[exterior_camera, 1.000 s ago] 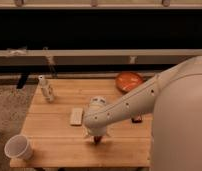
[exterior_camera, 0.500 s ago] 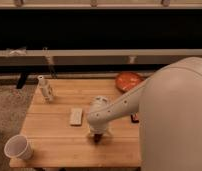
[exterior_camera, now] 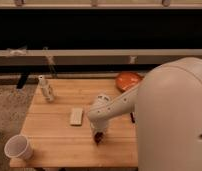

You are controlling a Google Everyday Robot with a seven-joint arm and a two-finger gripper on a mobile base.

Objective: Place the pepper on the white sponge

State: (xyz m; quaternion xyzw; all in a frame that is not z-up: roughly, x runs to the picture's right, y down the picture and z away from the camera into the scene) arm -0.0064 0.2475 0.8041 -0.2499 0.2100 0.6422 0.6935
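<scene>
Over the last second my arm's pale casing (exterior_camera: pixel 174 115) has swung further in from the right, while the end effector (exterior_camera: pixel 98 134) has barely shifted from its spot over the middle of the counter (exterior_camera: pixel 59 137).

Nearest me, at the front left corner, a white cup (exterior_camera: pixel 18 147) stands upright. Further in, the end effector points down at the wood, and the pepper (exterior_camera: pixel 98 139) shows as a small dark red bit right at its lower tip, at or just above the surface. I cannot tell whether the end effector is clamped on it or slack.

The white sponge (exterior_camera: pixel 76 116) lies flat up and to the left of the end effector, near it but apart, with bare wood between it and the pepper. A small dark object (exterior_camera: pixel 132 118) peeks out beside the arm on the right. Toward the back left stands a small pale bottle (exterior_camera: pixel 45 88), and at the back right edge sits an orange bowl (exterior_camera: pixel 128 80), partly hidden by the casing.
</scene>
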